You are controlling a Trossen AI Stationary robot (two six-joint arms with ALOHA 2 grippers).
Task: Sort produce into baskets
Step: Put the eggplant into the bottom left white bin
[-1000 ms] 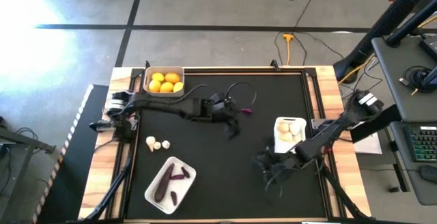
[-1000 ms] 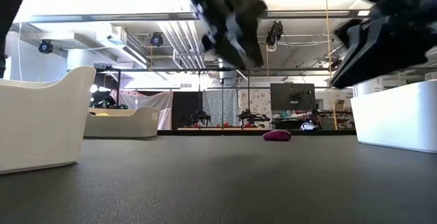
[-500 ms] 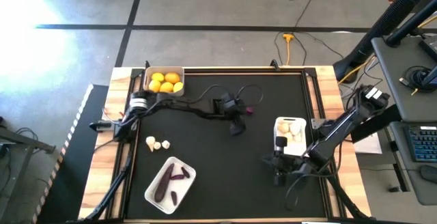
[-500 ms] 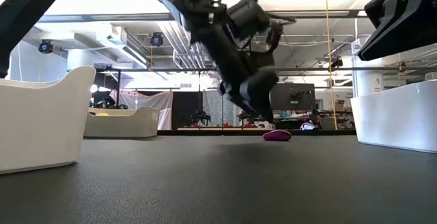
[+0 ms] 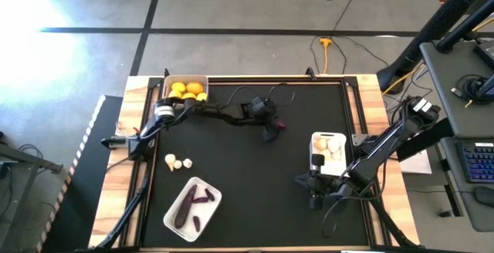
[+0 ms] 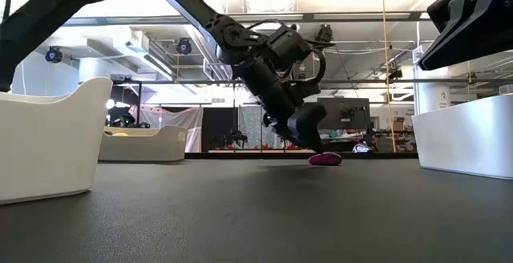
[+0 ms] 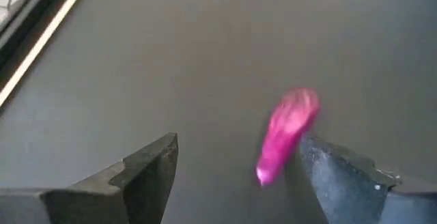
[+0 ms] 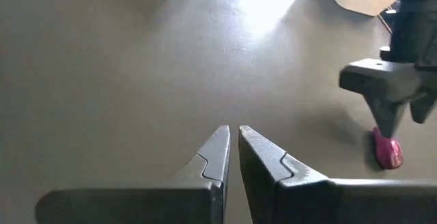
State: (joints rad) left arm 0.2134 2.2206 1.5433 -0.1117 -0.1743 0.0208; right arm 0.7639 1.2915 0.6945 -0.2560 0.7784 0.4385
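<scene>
Progress: citrus in far-left basket (image 5: 166, 83), eggplants in near basket (image 5: 210, 204), garlic in right basket (image 5: 315, 156). Left over — three garlic bulbs (image 5: 178, 162) loose on tabletop (image 5: 239, 183), small magenta eggplant (image 7: 287, 133) mid-table.

Left claw (image 7: 239, 166) low over magenta eggplant, fingers apart. Right claw (image 8: 232, 149) pressed together, empty, parked near right basket.

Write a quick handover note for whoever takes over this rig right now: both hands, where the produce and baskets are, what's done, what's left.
Left hand: open, low over a small magenta eggplant lying loose near the mat's far middle; not gripped.
Right hand: shut, empty, parked near the garlic basket.
Done: citrus in the far-left basket; several garlic bulbs in the right basket; purple eggplants in the near-left basket.
Left: the magenta eggplant, plus three garlic bulbs loose on the mat at left.
</scene>
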